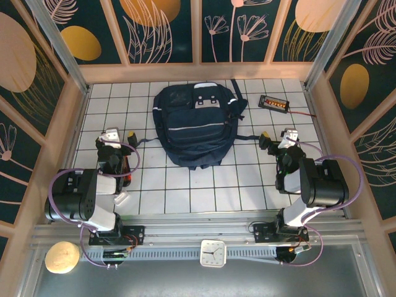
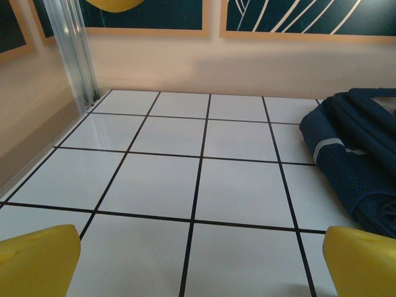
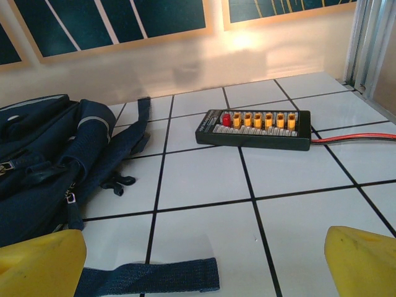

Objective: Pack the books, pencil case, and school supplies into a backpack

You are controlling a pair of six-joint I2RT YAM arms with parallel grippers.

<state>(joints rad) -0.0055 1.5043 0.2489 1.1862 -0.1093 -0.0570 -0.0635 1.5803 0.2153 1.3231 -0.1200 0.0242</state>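
Left gripper (image 2: 198,265) low, pointing forward, jaws wide apart, empty | right gripper (image 3: 204,265) the same pose, apart, empty | large navy blue fabric backpack (image 1: 197,124) between them

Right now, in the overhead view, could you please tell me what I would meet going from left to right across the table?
left gripper, open → backpack → right gripper, open
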